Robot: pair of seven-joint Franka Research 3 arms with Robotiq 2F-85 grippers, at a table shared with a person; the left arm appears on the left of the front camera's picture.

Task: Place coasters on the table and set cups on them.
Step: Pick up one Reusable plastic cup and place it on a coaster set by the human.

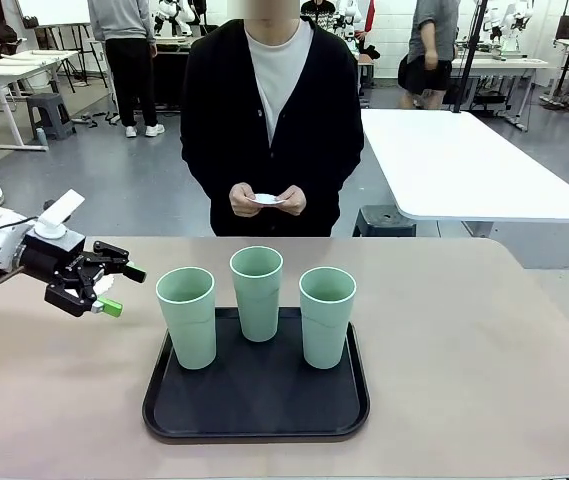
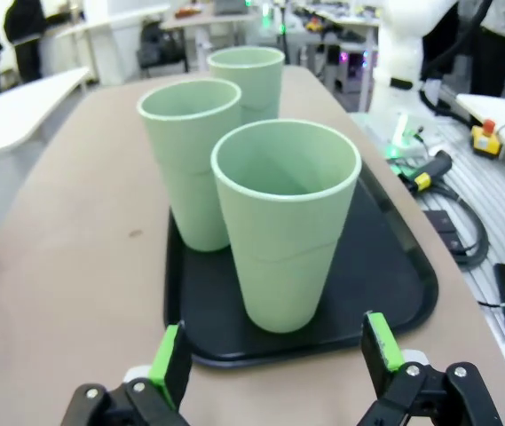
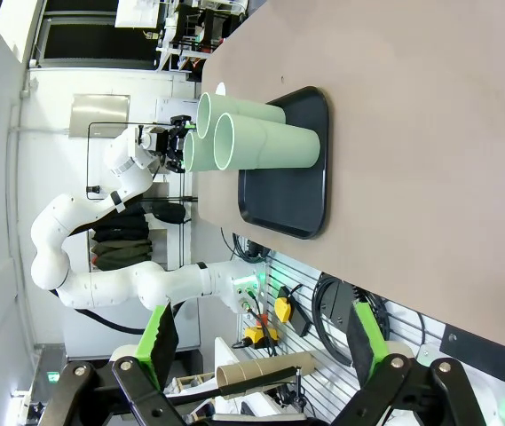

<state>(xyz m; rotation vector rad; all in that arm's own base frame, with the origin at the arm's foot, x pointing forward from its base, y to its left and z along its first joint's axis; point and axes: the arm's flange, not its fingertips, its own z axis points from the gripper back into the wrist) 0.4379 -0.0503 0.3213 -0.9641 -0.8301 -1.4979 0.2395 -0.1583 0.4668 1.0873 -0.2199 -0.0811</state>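
Three pale mint-green cups (image 1: 257,290) stand upright on a black tray (image 1: 254,415) in the middle of the beige table (image 1: 464,340). The person at the far side holds the white coasters (image 1: 266,199) in both hands above the table's far edge. My left gripper (image 1: 124,290) hovers open just left of the leftmost cup (image 1: 188,315), pointing at it. In the left wrist view that cup (image 2: 286,222) stands between the open fingers of my left gripper (image 2: 277,355), still ahead of the green pads (image 2: 172,359). My right gripper (image 3: 263,333) is open and holds nothing, off the table's edge, far from the cups (image 3: 261,142).
A white rectangular table (image 1: 474,165) stands behind at the right. Bare tabletop lies left, right and in front of the tray (image 2: 394,284). Cables and robot bases lie beyond the table's edge (image 3: 341,266).
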